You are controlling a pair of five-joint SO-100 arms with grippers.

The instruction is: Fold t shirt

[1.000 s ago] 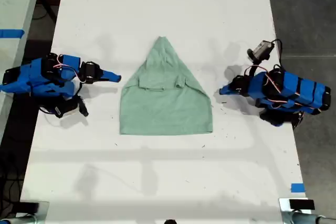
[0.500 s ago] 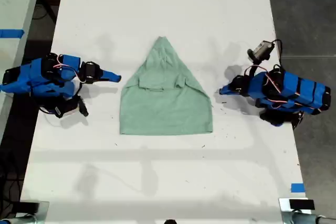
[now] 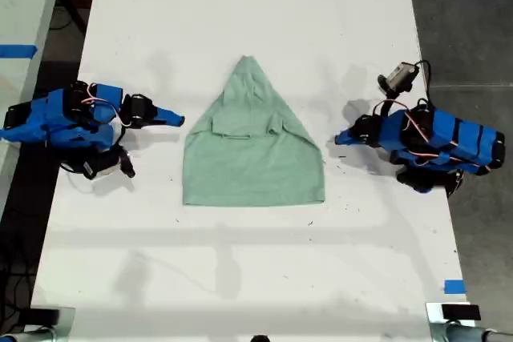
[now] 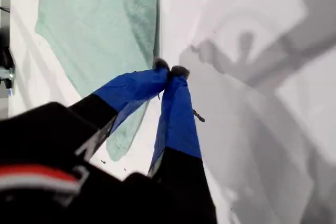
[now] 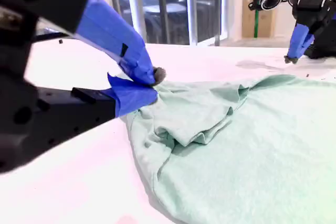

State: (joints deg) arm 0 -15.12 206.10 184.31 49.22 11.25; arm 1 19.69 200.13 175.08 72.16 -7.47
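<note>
The pale mint-green t shirt [image 3: 252, 150] lies flat mid-table, its upper sides folded in so it tapers to a point at the far end, with a straight hem nearer the camera. My second gripper [image 3: 178, 119] rests low at the exterior view's left, shut on nothing, a little short of the shirt's edge; its wrist view shows the shut tips [image 5: 153, 81] in front of the rumpled fabric [image 5: 236, 145]. My first gripper [image 3: 340, 138] sits at the exterior view's right, also shut and holding nothing. Its tips [image 4: 170, 71] hover beside the shirt [image 4: 89, 30], over bare table.
The white table [image 3: 240, 278] runs beyond the shirt on all sides, with dark floor past its edge at the exterior view's right. A second table with blue tape [image 3: 16, 50] stands at that view's left. More blue tape [image 3: 454, 286] marks the near right corner.
</note>
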